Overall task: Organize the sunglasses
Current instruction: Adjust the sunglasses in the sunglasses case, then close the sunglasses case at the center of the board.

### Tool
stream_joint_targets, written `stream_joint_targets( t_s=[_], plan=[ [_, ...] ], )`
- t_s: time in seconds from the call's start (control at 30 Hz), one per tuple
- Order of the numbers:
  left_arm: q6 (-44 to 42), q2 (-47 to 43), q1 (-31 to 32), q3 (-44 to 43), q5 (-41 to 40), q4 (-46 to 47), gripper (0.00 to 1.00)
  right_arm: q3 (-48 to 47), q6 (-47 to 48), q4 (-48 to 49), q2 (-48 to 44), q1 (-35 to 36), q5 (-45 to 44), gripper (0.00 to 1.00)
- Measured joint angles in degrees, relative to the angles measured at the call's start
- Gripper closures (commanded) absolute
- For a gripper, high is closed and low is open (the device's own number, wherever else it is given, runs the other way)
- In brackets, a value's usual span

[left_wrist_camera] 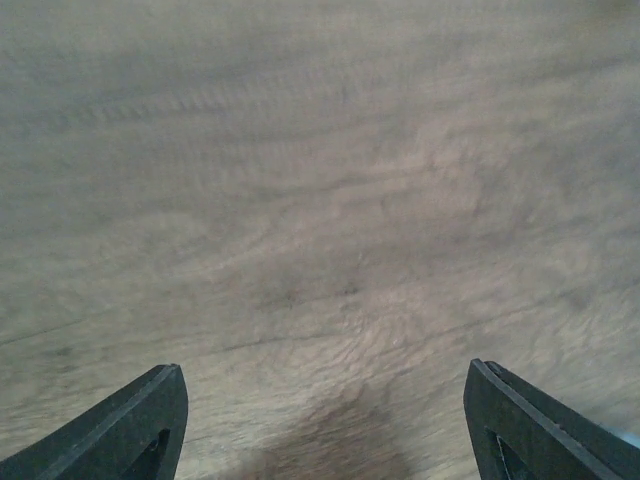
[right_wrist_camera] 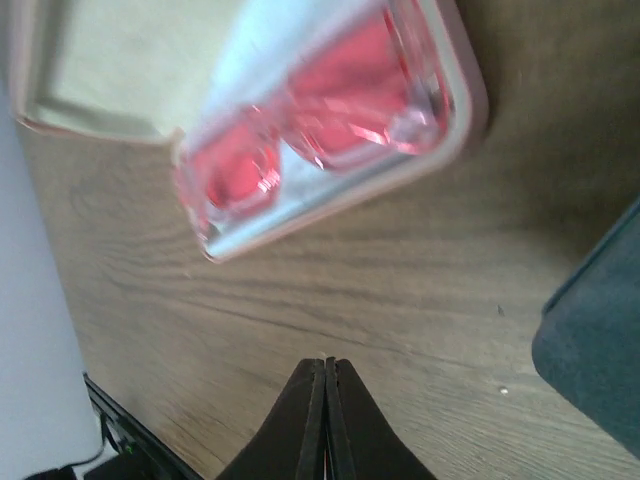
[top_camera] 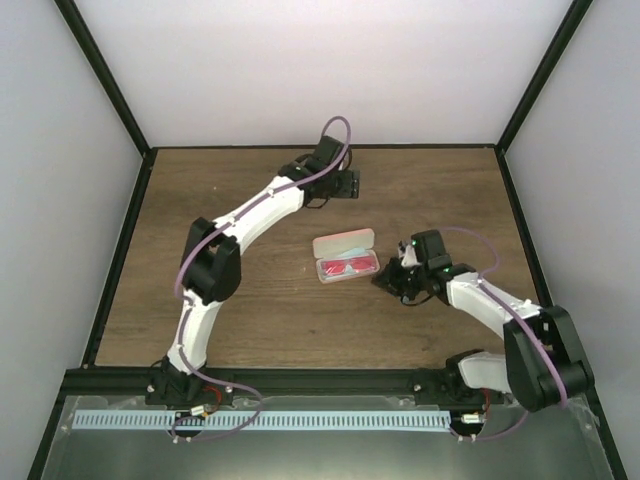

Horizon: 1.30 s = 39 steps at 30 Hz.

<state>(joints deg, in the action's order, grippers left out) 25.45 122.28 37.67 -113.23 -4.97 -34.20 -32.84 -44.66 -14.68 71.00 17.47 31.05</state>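
**Sunglasses task, casing stage.** We see one reddish-pink pair of sunglasses (right_wrist_camera: pixel 310 125) lying in the near half of an open pink case (top_camera: pixel 343 243); the case rests on the worktop (top_camera: pixel 250 320) with its lid laid flat on the far side; we take this pair as stowed and the lid as not yet shut; no second pair is in view. The right pincer (right_wrist_camera: pixel 326 368) sits just right of the case, low over the wood, its fingers pressed together on nothing; the left pincer (left_wrist_camera: pixel 322 390) hovers well beyond the case, toward the far edge, its fingers spread wide over bare wood with nothing between them. A dark grey-blue object (right_wrist_camera: pixel 600 350) shows right of the case at the edge of the right wrist view; we cannot tell what it is. We judge the step in hand to be closing the case; the next move calls for a lift under the lid's far rim, folding it over the sunglasses without sliding the case or trapping the thin arms.
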Motion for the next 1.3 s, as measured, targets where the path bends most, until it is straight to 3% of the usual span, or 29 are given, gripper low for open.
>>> stream_joint_targets(
  t_s=[0.23, 0.4, 0.63, 0.8, 1.3],
  plan=[
    [-2.6, 9.9, -1.6, -1.5, 7.9, -3.5, 0.22, 3.0, -1.7, 7.3, 7.8, 3.8, 0.3, 0.99],
    [-3.8, 11.1, -2.7, -1.2, 10.2, -5.9, 0.29, -0.2, -2.8, 10.5, 16.5, 7.2, -0.7, 0.99],
    [-4.3, 9.2, -2.6, 5.6, 12.5, -5.6, 0.36, -5.2, -5.3, 16.7, 24.5, 10.7, -1.1, 0.99],
    [-3.5, 6.7, -2.5, 9.7, 13.7, -5.4, 0.42, -5.0, -7.3, 19.1, 25.0, 10.9, -1.2, 0.99],
    [-2.0, -0.6, -0.5, 17.8, 14.5, -1.5, 0.42, -9.5, -8.0, 17.6, 28.6, 10.9, -1.5, 0.99]
  ],
)
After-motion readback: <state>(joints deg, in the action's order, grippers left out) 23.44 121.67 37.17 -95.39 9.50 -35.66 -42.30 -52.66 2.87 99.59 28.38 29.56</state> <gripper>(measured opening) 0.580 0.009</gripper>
